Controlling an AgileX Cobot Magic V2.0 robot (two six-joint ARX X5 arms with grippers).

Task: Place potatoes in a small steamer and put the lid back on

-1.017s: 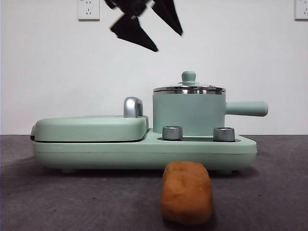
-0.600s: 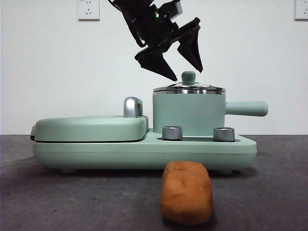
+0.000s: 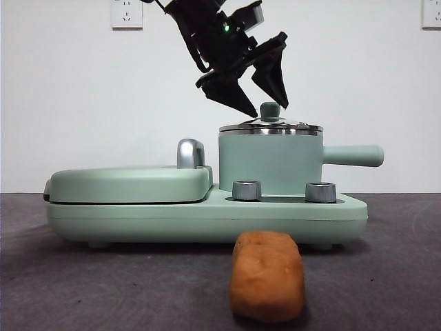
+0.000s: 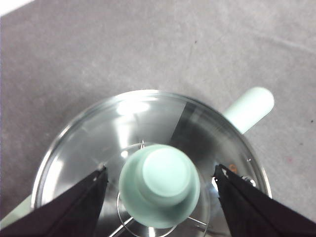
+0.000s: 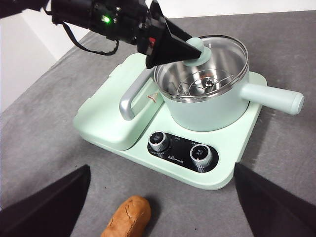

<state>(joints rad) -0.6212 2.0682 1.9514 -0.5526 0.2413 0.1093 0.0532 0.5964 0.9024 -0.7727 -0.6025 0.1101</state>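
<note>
The small steamer [image 3: 270, 164] [image 5: 207, 111] is a mint-green pot on the right half of the cooker base, its straight handle [image 3: 353, 155] pointing right. The glass lid [image 3: 270, 127] [image 4: 148, 118] [image 5: 217, 54] rests on it. My left gripper [image 3: 269, 111] [image 4: 160, 170] [image 5: 190, 47] hangs open just above the lid, one jaw on each side of the knob [image 4: 160, 185], not touching it. The orange-brown potato [image 3: 267, 276] [image 5: 127, 217] lies on the table in front of the cooker. My right gripper [image 5: 162, 168] is open and empty, high above the potato.
A flat green griddle [image 3: 131, 183] [image 5: 106, 116] with a steel hinge handle [image 3: 191, 153] fills the left half of the base. Two steel dials [image 3: 247, 190] [image 3: 320, 192] sit on the base's front. The table is dark grey, with a white wall behind.
The left gripper has come down and to the right from the top of the front view, and its open jaws now flank the lid's knob. Pot, lid and potato have not moved.
</note>
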